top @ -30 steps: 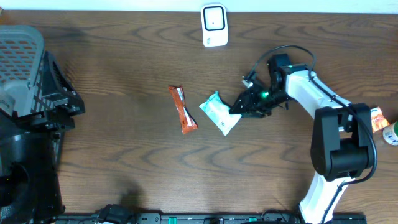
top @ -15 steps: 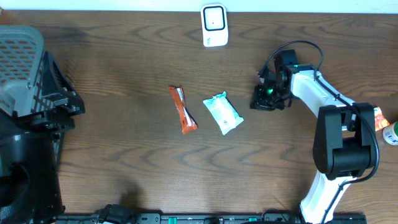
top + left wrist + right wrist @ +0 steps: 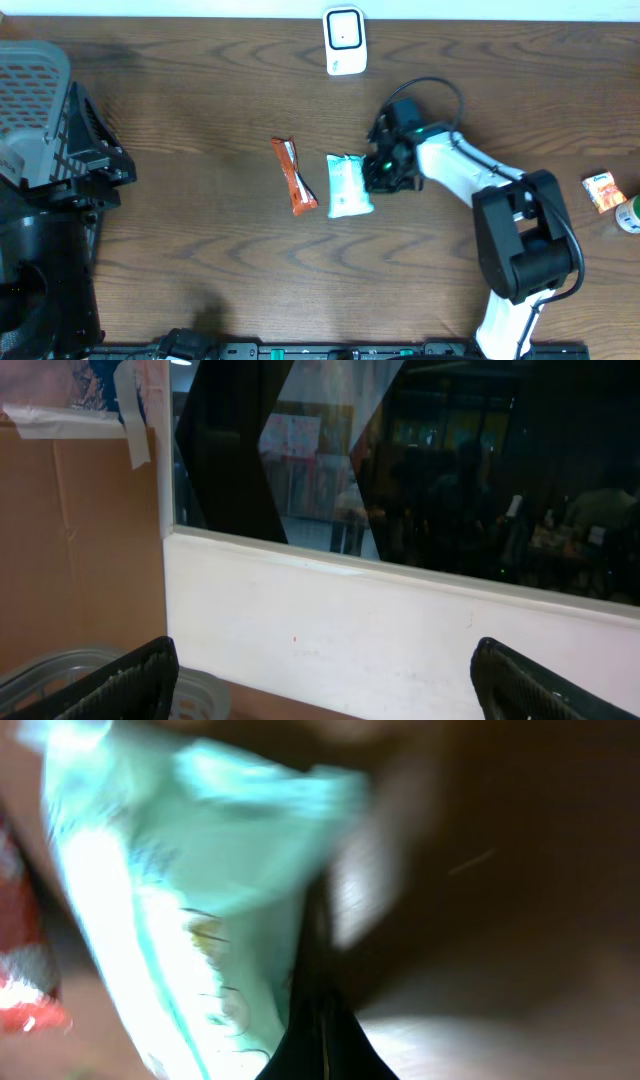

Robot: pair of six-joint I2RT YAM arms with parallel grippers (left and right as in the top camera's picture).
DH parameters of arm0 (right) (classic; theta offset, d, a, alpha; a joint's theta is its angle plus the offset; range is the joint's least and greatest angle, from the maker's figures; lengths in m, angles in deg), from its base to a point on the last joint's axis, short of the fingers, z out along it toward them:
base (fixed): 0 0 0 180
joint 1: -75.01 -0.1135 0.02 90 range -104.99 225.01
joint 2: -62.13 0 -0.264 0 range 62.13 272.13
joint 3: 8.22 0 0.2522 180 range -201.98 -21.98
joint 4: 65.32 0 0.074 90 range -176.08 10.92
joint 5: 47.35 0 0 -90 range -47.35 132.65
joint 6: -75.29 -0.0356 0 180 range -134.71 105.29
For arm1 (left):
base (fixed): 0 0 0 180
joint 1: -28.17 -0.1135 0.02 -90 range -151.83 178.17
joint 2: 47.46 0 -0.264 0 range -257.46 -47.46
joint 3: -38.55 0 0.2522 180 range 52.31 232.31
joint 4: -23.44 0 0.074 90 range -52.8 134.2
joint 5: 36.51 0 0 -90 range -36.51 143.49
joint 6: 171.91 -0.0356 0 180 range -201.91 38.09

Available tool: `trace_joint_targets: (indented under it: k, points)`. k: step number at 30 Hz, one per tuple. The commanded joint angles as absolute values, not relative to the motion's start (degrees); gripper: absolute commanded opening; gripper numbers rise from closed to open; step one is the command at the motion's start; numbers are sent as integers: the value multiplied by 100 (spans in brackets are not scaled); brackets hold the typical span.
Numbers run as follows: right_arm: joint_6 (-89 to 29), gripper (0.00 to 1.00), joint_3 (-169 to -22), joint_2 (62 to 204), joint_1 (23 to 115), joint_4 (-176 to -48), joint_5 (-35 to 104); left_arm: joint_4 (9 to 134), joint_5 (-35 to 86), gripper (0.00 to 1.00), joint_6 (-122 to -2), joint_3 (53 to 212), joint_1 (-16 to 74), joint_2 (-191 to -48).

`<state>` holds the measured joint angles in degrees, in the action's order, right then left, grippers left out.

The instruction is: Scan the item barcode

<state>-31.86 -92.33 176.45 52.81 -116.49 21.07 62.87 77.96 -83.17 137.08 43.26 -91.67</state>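
**Soft packet at my right tool, well apart from the scanner**

The pale green packet (image 3: 348, 186) lies flat on the surface (image 3: 200, 260), on my side of the white scanner (image 3: 344, 40) and well apart from it. My right tool (image 3: 383, 172) has its jaws together at the packet's edge. The blurred wrist view does not tell me whether any film is pinched between them. My left tool (image 3: 325, 685) stands wide apart and holds nothing. I judge the packet to be light, soft and a little slippery, so it would sag if held by a corner. I would take it at a sealed end seam and leave the printed faces free for the scanner.
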Motion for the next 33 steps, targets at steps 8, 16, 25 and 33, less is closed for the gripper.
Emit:
trace_joint_targets:
  k: [8, 16, 25, 33]
  points:
    - [-4176, 1, -8949, 17536, 4376, -12132, 1569, 6278, 7794, 93, -8267, 13690, 4296, -9154]
    - [-4261, 92, -8992, 16861, 4986, -12503, 2094, 6280, 7794, 93, -8267, 13690, 4296, -9154]
    - [-3393, 99, -8975, 16828, 6286, -11808, 538, 6278, 7792, 93, -8267, 13690, 4296, -9154]
    - [-2788, 99, -8975, 17956, 6286, -11349, 131, 6278, 7792, 94, -8267, 13690, 4296, -9154]
